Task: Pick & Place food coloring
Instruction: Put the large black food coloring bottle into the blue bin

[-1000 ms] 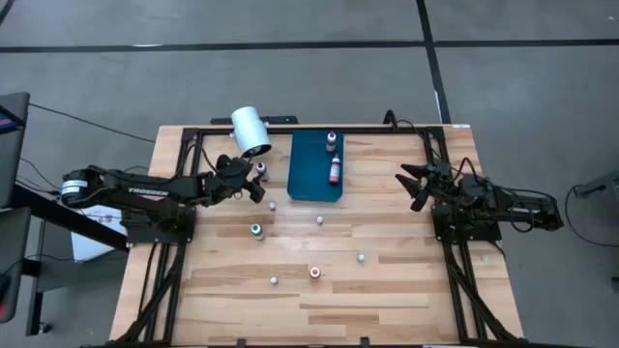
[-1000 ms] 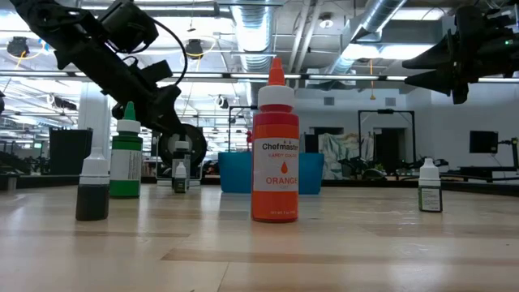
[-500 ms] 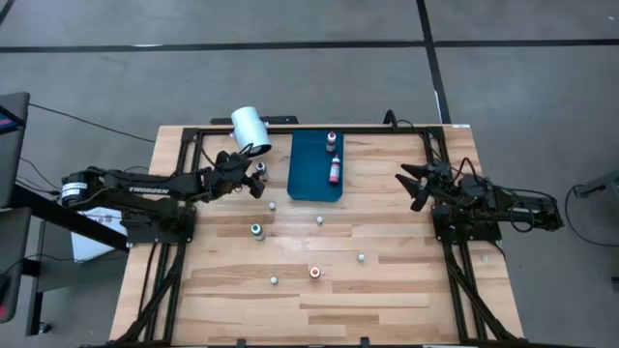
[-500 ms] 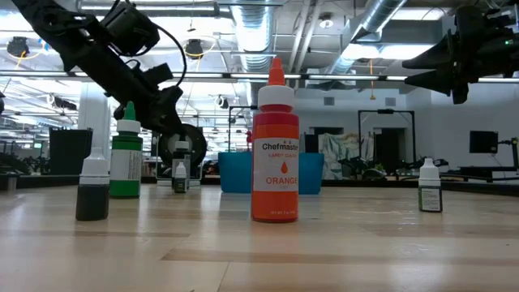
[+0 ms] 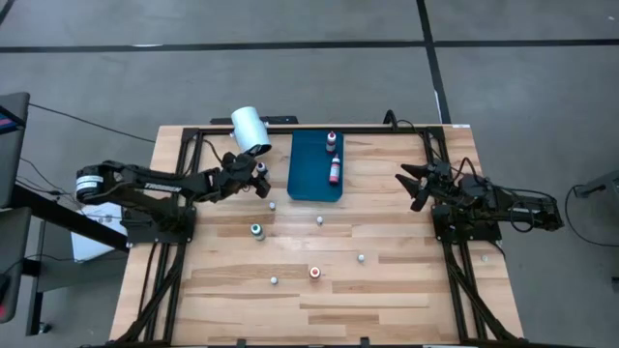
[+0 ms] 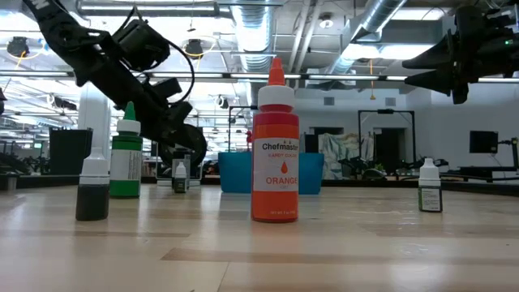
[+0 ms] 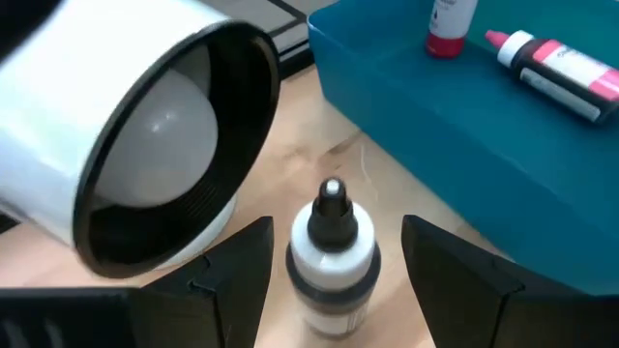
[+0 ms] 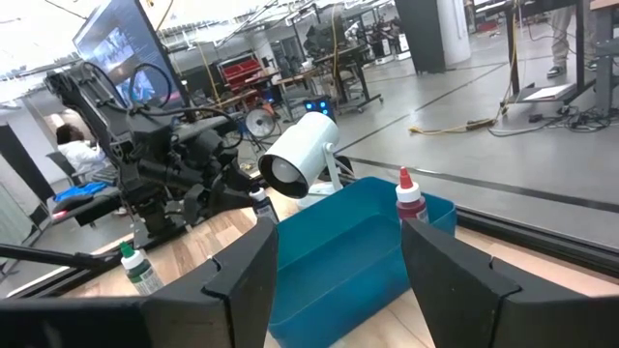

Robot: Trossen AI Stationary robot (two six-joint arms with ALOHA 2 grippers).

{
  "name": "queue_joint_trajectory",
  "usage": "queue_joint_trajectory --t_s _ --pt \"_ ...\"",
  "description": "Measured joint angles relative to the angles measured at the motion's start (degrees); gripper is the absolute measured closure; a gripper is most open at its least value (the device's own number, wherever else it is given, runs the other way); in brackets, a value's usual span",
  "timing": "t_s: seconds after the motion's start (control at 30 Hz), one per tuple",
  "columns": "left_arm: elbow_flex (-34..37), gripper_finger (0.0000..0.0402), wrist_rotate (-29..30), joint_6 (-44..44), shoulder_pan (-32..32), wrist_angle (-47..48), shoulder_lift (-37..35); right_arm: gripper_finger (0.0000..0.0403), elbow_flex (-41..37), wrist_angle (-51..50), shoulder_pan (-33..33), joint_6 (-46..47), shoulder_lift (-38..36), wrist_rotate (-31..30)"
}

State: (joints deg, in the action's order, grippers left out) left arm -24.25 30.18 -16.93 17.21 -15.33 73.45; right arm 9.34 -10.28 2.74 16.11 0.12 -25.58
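From above, the left gripper sits in the upper left part of the wooden table, just below the white cylinder and left of the blue tray, fingers spread around a small dark-capped bottle. Two bottles are in the tray's upper right: a red-capped one standing, a pink one lying down. Loose on the table are a green bottle left of centre, an orange bottle low in the middle, and small whitish ones scattered between. The right gripper hangs at the right edge, fingers parted, holding nothing. Down at table level, the orange bottle fills the centre, the green bottle and a small dark one stand at left, another small one at right, and the left arm slants down from the upper left. On the left wrist camera, the dark-capped bottle stands upright between the two spread fingers, neither clearly touching it, with the cylinder's open mouth at left and the tray at upper right. On the right wrist camera, the right fingers are apart at the bottom, with the tray and cylinder beyond.
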Motion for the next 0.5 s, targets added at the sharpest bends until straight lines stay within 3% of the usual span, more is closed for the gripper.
queue_joint_trajectory --t_s 0.5 --pt "0.00 0.0190 -1.27 -0.07 1.79 -1.68 1.75 0.0196 0.00 0.02 0.00 -0.02 0.00 0.00"
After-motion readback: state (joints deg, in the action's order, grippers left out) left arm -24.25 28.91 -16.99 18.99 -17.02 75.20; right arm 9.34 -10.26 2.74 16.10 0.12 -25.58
